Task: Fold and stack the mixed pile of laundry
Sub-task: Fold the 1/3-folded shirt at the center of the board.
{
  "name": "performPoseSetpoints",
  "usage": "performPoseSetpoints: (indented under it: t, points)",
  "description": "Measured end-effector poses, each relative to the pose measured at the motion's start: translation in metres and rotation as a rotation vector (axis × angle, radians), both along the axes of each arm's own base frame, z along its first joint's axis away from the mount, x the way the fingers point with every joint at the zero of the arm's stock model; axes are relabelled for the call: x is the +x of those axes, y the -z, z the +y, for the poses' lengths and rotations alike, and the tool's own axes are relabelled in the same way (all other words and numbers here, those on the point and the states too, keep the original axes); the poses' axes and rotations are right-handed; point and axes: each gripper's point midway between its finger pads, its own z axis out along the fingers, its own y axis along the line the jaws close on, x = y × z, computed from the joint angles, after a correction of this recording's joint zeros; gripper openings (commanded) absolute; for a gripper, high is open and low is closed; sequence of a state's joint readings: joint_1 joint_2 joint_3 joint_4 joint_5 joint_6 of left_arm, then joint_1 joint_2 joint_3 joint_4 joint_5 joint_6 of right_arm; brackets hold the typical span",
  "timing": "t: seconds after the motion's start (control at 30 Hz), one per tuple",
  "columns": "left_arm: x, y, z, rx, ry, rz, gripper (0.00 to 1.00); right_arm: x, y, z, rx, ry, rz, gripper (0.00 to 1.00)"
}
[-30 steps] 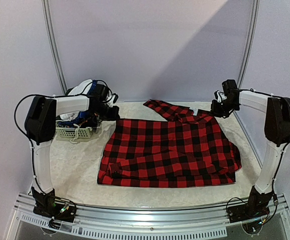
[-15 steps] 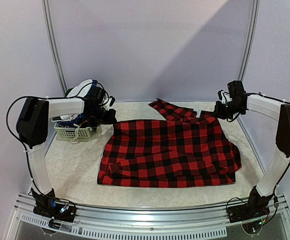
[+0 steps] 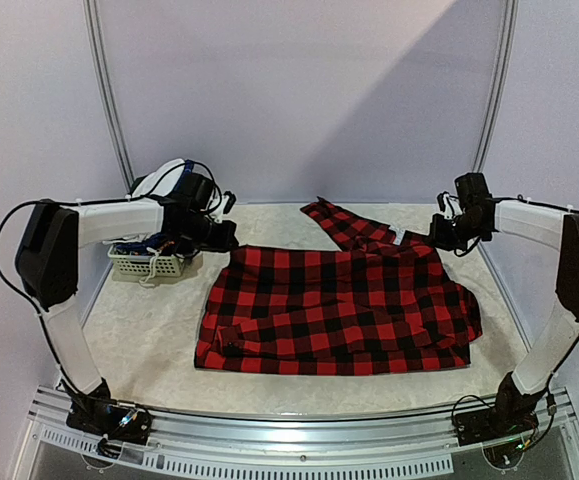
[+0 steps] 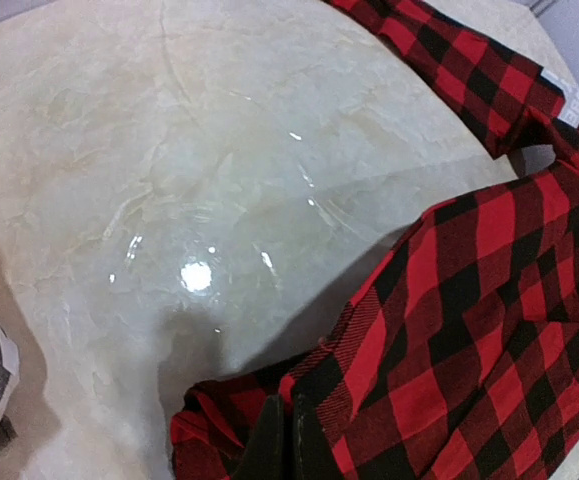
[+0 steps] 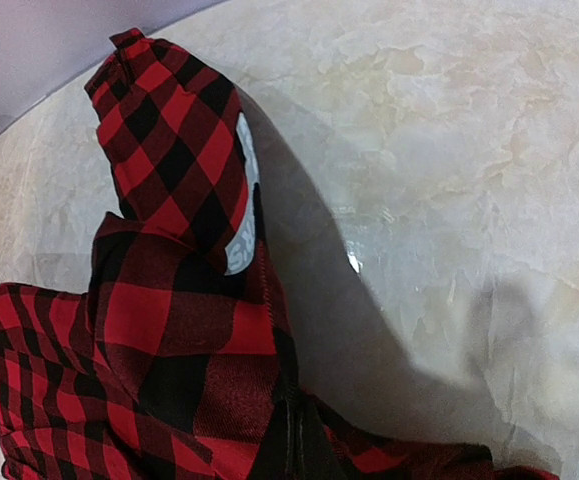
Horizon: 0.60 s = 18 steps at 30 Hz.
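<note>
Two grippers, both clamped tight on one plaid shirt (image 3: 339, 310). The left gripper (image 3: 225, 236) pinches its far left corner, the right gripper (image 3: 437, 233) its far right corner. The far edge is raised between them, and the rest of the shirt lies spread on the middle of the table (image 3: 149, 335), one sleeve (image 3: 344, 222) trailing toward the back.

Surface: pale marbled top, glossy. Lilac wall (image 3: 289, 90) behind, metal rail (image 3: 289, 432) along the near edge.

Wrist views: lamp glare (image 4: 195, 276) on the tabletop, shadow under the lifted cloth, a white patch (image 5: 241, 200) on the sleeve.

White lattice basket (image 3: 149, 264) at far left holds bunched white cloth (image 3: 169, 168) and blue cloth (image 3: 155, 243), partly hidden by the left arm.
</note>
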<state>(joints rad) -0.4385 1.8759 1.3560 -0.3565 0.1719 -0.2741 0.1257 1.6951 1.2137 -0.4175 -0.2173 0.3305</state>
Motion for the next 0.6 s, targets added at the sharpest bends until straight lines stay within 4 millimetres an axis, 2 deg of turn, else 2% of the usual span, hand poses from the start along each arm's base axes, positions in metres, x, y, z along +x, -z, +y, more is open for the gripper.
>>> performPoseSetpoints:
  t: [0.17, 0.3, 0.6]
  points:
    - [-0.025, -0.018, -0.020, 0.025, 0.044, -0.037, 0.00, -0.015, 0.008, -0.008, -0.029, 0.024, 0.016, 0.00]
    - [-0.038, -0.018, -0.021, 0.057, 0.044, -0.045, 0.00, -0.027, 0.016, -0.014, -0.051, 0.044, 0.031, 0.01]
    - [-0.068, 0.032, 0.006, 0.153, 0.007, 0.060, 0.00, -0.055, 0.043, -0.025, -0.079, 0.095, 0.079, 0.08]
